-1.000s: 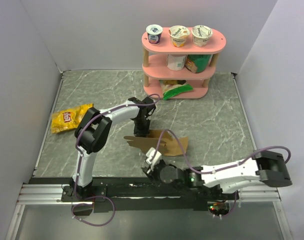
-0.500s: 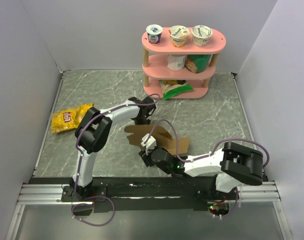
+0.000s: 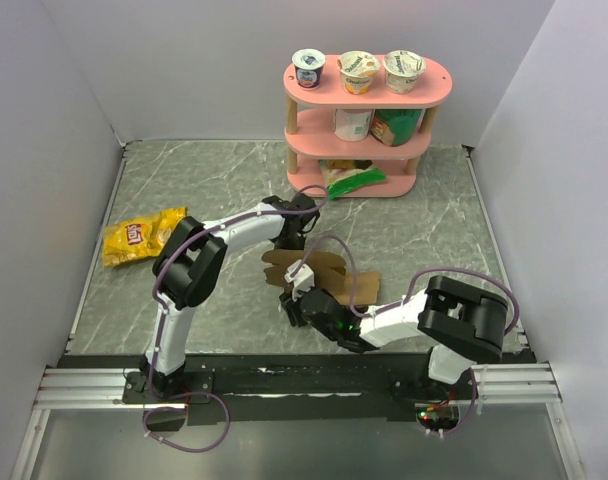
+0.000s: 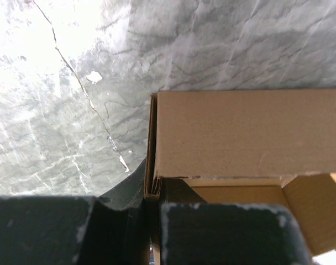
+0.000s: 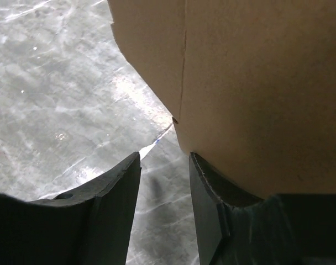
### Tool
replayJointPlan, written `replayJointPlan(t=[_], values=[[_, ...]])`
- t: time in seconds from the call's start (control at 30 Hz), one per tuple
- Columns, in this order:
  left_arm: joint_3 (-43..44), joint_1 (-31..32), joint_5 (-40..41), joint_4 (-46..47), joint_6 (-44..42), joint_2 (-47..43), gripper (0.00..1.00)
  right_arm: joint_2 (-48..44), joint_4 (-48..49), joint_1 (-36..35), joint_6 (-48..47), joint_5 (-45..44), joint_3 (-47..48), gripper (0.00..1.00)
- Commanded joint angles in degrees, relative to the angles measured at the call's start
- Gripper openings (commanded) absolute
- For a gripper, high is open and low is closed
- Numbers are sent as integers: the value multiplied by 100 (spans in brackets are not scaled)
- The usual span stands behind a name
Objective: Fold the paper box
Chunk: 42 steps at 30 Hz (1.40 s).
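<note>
- The paper box [image 3: 356,288] is plain brown cardboard with no printing. It lies partly folded near the middle of the top view on the grey marble table [image 3: 434,230].
- The yellow snack bag [image 3: 139,238] at the left carries a red logo, too small to read. The labels on the cups on the pink shelf [image 3: 439,85] at the top cannot be read either.
- The box is well apart from the bag and the shelf. Bare marble shows to its right as far as the white wall.
- The left arm bends at a raised elbow and reaches right across the frame. The left gripper [image 3: 288,240] is at the box's upper left edge.
- In the left wrist view the left gripper's fingers [image 4: 223,232] pinch an upright cardboard wall [image 4: 245,132], nearly closed.
- The right arm folds back low along the near edge. The right gripper [image 3: 290,297] is just beside the box's lower left corner.
- In the right wrist view its jaws stand partly apart and hold nothing. The cardboard [image 5: 256,83] hangs just past the tips.
</note>
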<state>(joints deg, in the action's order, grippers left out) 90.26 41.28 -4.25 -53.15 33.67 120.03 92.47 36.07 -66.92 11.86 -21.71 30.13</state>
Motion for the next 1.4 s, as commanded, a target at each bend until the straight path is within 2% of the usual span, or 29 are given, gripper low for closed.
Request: replayJointPlan(t=[0.0,0.23,0.4,0.5,0.53,0.6,0.77,0.9,1.0,1.03,1.13,1.17,1.23,1.27,1.37], values=[[-193,223,-269,-636,8,311,1,-115,347,495,106,-617,-182,49],[-166,232,-120,-645,-18,284,1,-35,453,785,335,-185,-235,49],[-289,232,-112,-487,-167,249,1,-404,515,689,-192,141,-306,54],[-298,232,29,-390,-343,188,1,-904,243,154,-657,142,-280,76],[-307,232,99,-346,-387,144,1,-1210,-28,-30,-763,19,-262,84],[-298,214,354,-214,-502,30,1,-1546,-362,-573,-957,-218,-244,87],[-149,161,408,-196,-799,-23,1,-3363,-1521,-1139,-309,-175,-534,89],[-43,144,759,-232,-1046,-23,1,-4937,-2568,-1517,-228,-552,-473,90],[-79,135,917,-126,-1205,-207,1,-6070,-3357,-1544,26,-1070,-280,91],[-113,135,1091,-91,-1222,-269,1,-6187,-3561,-1413,149,-1376,-201,95],[-402,135,1076,356,-1415,-681,1,-6136,-4676,-826,474,-1344,352,95],[-517,135,1041,497,-1503,-813,1,-6040,-4941,-179,797,-1083,623,94],[-850,135,857,961,-1722,-1200,1,-5697,-5023,693,740,-277,696,93],[-965,135,838,1094,-1845,-1331,1,-5557,-5023,1385,843,181,687,92],[-1203,153,750,1517,-2144,-1823,1,-4871,-4830,2259,845,1254,609,90]])
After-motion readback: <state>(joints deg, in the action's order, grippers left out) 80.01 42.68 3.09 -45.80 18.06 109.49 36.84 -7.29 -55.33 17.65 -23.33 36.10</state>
